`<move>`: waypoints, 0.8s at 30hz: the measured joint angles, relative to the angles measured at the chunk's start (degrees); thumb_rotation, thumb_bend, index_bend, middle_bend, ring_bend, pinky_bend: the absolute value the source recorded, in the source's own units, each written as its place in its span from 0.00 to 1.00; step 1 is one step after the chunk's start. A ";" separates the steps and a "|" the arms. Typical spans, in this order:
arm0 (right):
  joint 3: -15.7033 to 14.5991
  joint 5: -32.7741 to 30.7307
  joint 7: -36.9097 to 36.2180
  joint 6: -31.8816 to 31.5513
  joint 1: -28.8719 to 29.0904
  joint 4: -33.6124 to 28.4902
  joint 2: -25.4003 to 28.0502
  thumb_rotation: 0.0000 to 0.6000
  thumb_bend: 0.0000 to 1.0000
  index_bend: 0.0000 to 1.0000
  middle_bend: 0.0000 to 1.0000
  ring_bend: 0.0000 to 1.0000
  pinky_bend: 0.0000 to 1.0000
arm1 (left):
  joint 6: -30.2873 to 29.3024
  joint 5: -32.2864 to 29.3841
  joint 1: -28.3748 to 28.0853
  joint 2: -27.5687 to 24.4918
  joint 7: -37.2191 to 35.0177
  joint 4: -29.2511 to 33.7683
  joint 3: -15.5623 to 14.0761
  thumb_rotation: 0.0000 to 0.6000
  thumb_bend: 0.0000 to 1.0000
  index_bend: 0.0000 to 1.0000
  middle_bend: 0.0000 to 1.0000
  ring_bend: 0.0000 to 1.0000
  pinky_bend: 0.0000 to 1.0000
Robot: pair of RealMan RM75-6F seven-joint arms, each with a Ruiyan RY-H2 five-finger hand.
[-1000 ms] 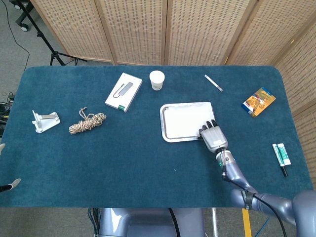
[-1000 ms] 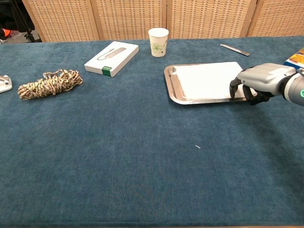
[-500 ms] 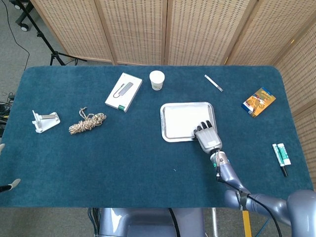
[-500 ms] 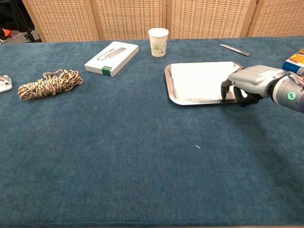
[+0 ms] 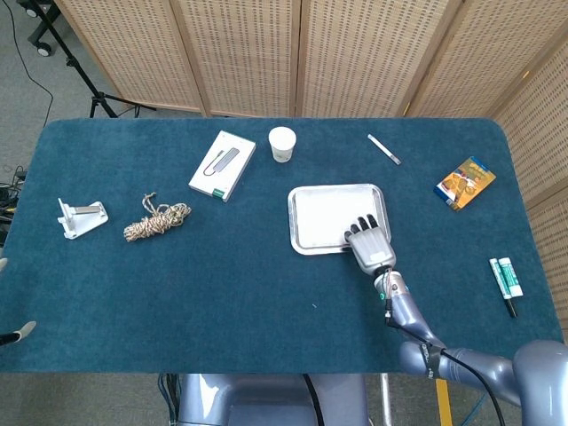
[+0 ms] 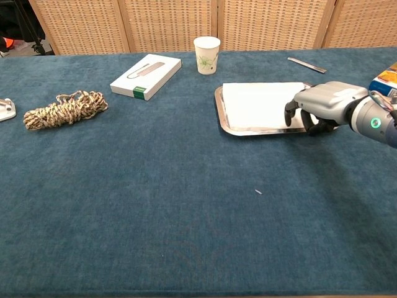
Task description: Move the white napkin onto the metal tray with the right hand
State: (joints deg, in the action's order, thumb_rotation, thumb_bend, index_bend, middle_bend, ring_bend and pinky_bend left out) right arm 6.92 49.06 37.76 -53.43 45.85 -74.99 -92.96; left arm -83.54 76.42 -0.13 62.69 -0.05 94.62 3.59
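Flat white square napkin [image 5: 330, 216] inside shallow metal tray [image 5: 294, 232], directly beneath right hand [image 5: 368, 242]; fingers curled down, fingertips pressing napkin's near-right corner.

Right hand [image 5: 369, 243] sits over near-right corner of the tray [image 5: 296, 232], fingers on the napkin [image 5: 327, 216] lying in the tray. Cup [image 5: 282, 143] behind-left of the hand; box [image 5: 222, 165] further left; rope [image 5: 156, 220] and bracket [image 5: 79, 217] far left. Pen-like stick [image 5: 384, 149] behind the hand. Packet [image 5: 464, 182] right and behind. Tubes [image 5: 506, 277] right, slightly nearer the robot. All on the table [image 5: 222, 284].
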 measured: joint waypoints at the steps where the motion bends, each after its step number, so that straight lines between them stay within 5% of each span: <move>1: -0.04 0.29 0.05 -0.16 -0.01 -0.01 0.02 1.00 1.00 0.31 0.23 0.12 0.08 | -0.01 0.01 0.00 0.01 0.04 0.01 -0.01 1.00 0.00 0.00 0.00 0.00 0.00; 10: 1.20 1.83 -2.47 -0.73 -0.21 -3.45 1.43 1.00 1.00 0.22 0.18 0.11 0.08 | -0.03 -0.01 0.01 0.11 0.27 0.03 -0.04 1.00 0.00 0.00 0.00 0.00 0.00; 11: 1.61 2.31 -3.11 -1.01 -0.23 -4.28 1.88 1.00 0.93 0.21 0.17 0.11 0.08 | 0.01 0.05 -0.01 0.11 0.33 0.00 -0.07 1.00 0.00 0.00 0.00 0.00 0.00; 13: 2.73 4.31 -5.28 -2.18 -0.54 -6.81 3.45 1.00 0.63 0.21 0.17 0.11 0.08 | 0.09 0.32 -0.04 0.08 0.43 -0.06 -0.24 1.00 0.00 0.00 0.00 0.00 0.00; 15: 3.33 7.24 -8.04 -3.62 -1.19 -9.32 5.60 1.00 0.18 0.20 0.15 0.09 0.08 | 0.06 0.46 -0.02 0.04 0.39 -0.09 -0.31 1.00 0.00 0.00 0.00 0.00 0.00; 17: 3.62 9.95 -10.44 -5.04 -1.98 -11.28 7.61 1.00 0.01 0.19 0.13 0.05 0.07 | 0.00 0.63 0.00 0.02 0.35 -0.13 -0.37 1.00 0.00 0.00 0.00 0.00 0.00; 24: 2.73 18.76 -18.04 -11.32 -7.14 -17.13 15.27 1.00 0.00 0.15 0.05 0.00 0.00 | -0.35 1.26 0.11 0.09 0.72 -0.23 -0.67 1.00 0.00 0.00 0.00 0.00 0.00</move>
State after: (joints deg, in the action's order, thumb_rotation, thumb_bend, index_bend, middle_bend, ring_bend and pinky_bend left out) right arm 9.66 67.82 19.72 -64.75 38.71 -92.12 -77.69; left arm -83.89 77.68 -0.02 62.78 0.67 94.40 2.92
